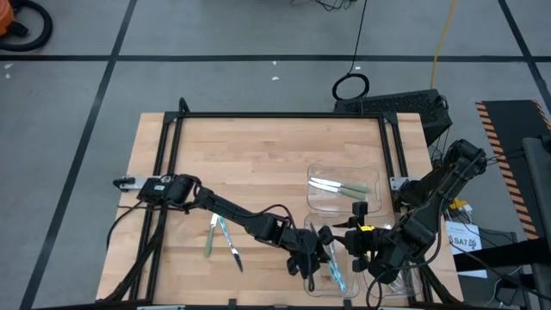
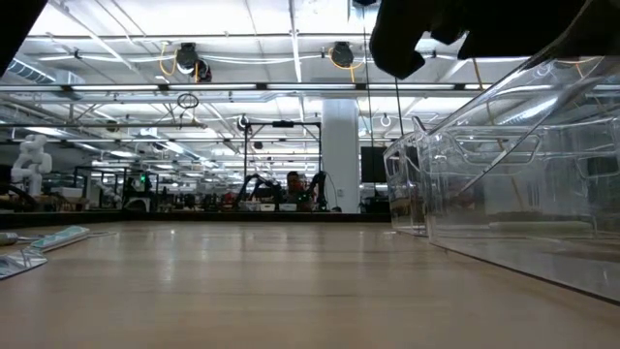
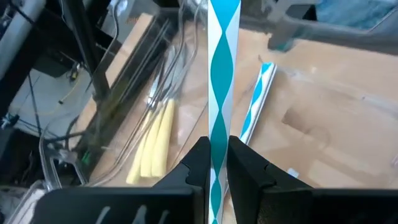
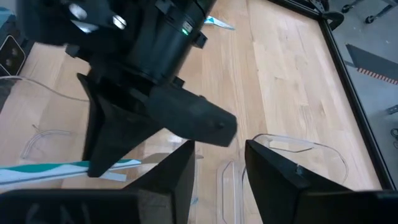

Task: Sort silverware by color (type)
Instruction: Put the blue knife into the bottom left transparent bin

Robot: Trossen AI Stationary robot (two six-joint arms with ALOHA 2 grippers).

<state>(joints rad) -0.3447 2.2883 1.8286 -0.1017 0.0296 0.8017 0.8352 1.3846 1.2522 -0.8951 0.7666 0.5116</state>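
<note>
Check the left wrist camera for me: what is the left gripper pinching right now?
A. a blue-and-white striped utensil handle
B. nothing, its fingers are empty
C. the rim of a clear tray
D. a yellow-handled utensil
A. In the left wrist view the left gripper is shut on the blue-and-white striped handle, while the yellow-handled utensils lie in a clear tray beside it.

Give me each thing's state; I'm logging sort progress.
Left pincer: shut on blue-handled utensil.
Right pincer: open, empty.
Yellow-handled utensils: lying together in a clear tray.
Green-handled utensils: in far tray.
Loose utensils: on table, unsorted.
</note>
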